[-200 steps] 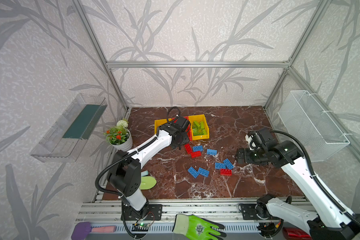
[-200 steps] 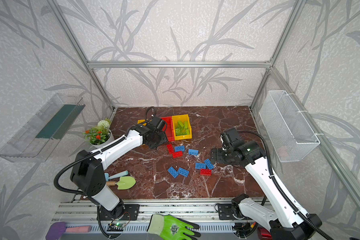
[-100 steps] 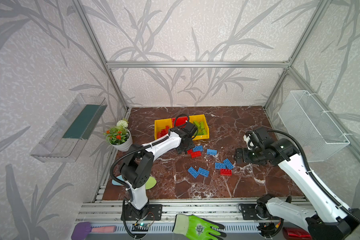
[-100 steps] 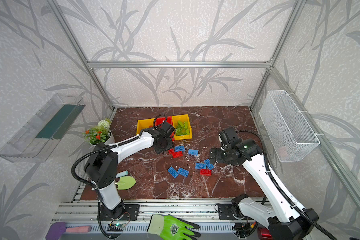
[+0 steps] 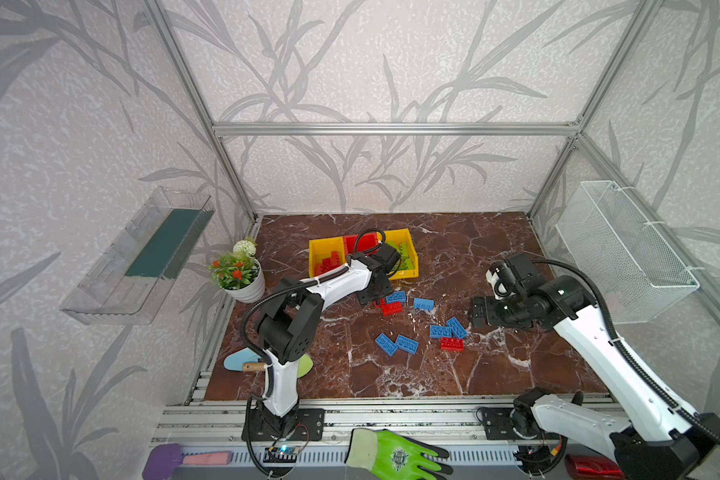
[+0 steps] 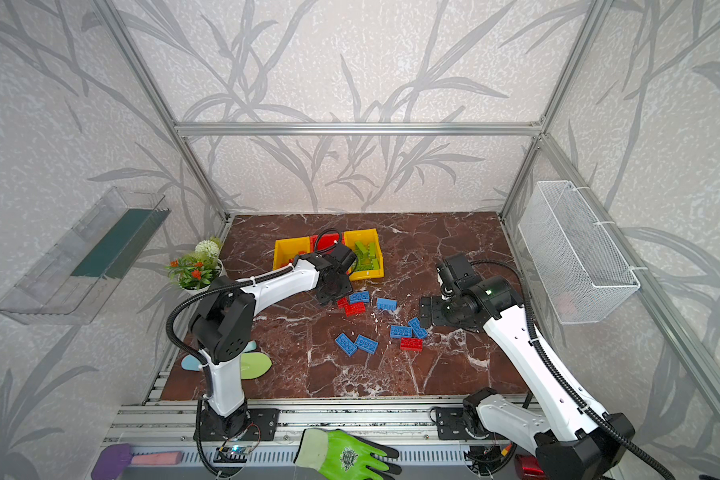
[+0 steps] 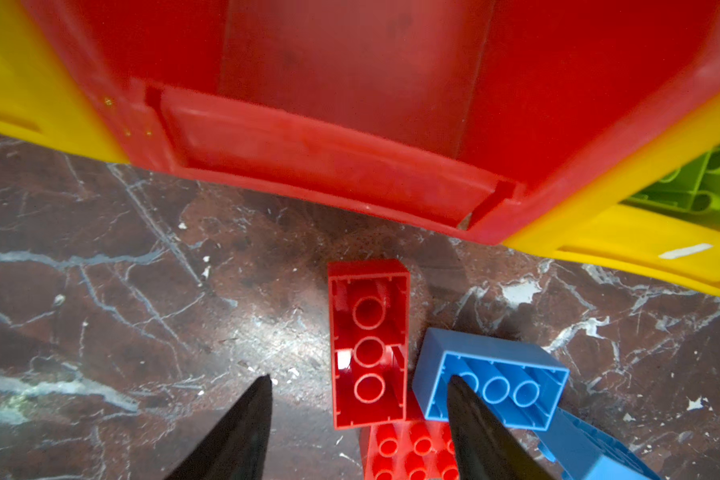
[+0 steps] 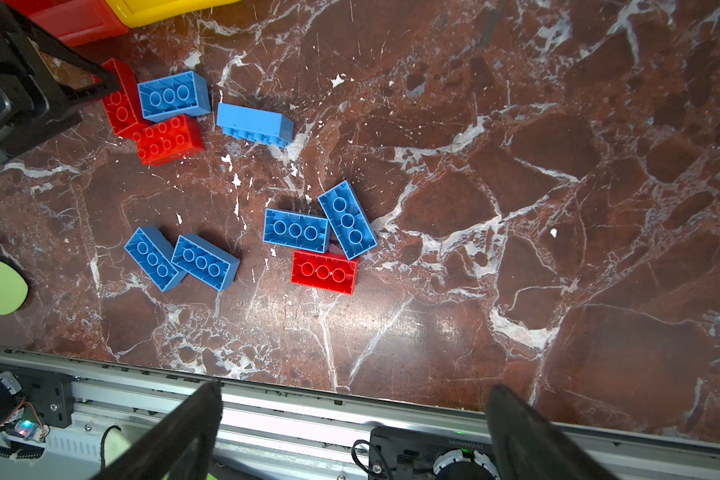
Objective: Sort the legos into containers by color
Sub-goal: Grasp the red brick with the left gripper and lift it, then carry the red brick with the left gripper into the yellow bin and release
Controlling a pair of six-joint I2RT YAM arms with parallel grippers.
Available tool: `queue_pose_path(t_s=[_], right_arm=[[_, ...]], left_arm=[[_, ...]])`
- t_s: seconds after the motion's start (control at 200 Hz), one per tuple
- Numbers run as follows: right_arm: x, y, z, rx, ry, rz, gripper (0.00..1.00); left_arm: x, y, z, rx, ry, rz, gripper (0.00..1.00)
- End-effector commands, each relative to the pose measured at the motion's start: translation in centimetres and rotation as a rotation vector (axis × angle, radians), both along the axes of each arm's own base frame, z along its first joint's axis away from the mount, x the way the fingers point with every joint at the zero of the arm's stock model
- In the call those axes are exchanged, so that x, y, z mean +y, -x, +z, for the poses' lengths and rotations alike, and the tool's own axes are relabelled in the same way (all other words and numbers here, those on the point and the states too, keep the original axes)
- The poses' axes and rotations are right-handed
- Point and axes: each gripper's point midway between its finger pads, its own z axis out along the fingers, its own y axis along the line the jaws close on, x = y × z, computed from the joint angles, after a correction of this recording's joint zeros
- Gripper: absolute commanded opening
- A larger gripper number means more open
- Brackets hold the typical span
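Inspecting the left gripper (image 7: 358, 378) by its wrist camera, I find the jaws partly apart and gripping nothing. An upturned red brick (image 7: 368, 345) lies between its fingers on the marble table (image 7: 121, 311), near the red bin (image 7: 329, 153), with a blue brick (image 7: 495, 374) just beside it. The right gripper (image 8: 355, 386) is spread wide and empty. Loose legos (image 8: 296, 230) lie mid-table. Green bricks (image 6: 366, 254) sit in the yellow bin (image 6: 368, 274).
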Motion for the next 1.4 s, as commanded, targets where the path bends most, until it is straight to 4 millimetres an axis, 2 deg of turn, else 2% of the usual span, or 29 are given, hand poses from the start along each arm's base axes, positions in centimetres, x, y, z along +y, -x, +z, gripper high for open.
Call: queue_pose_path(t_s=[0.0,0.44,0.51,0.66,0.81,0.92,1.005,1.119,1.314,1.394], right_arm=[[-0.6,0.3,-0.1,0.021,0.033,0.006,0.99],[-0.8,0.2,0.0,0.023,0.045,0.002,0.99],[-0.8,0.1,-0.1,0.023,0.043,-0.003,0.99],[-0.6,0.1,0.3,0.024,0.029,-0.003,0.99],[-0.9,0.4,0.5,0.01,0.031,-0.01,0.99],[-1.0,0.8,0.3,0.018,0.032,-0.017,0.99],[-1.5,1.0,0.2,0.018,0.048,-0.038,0.99],[-1.7,1.1,0.4,0.002,0.044,-0.051,0.99],[-1.0,0.5,0.8,-0.025,-0.006,-0.072,0.99],[-0.6,0.0,0.9,-0.027,-0.02,-0.078,0.99]], left_arm=[[-0.2,-0.4,-0.5,0.011,-0.02,0.001,0.67],[0.6,0.0,-3.0,0.071,-0.032,0.038,0.64],[1.0,0.3,-3.1,0.085,-0.04,0.042,0.57],[1.5,1.2,-4.0,0.118,-0.053,0.046,0.48],[2.0,1.9,-4.6,0.145,-0.062,0.05,0.26],[2.4,2.4,-4.3,0.15,-0.073,0.046,0.2],[2.9,2.7,-3.3,0.13,-0.084,0.037,0.1],[4.1,2.5,-0.3,0.08,-0.127,0.013,0.0],[6.8,0.7,6.3,-0.017,-0.178,-0.002,0.0],[8.5,-0.6,8.2,-0.051,-0.159,0.027,0.0]])
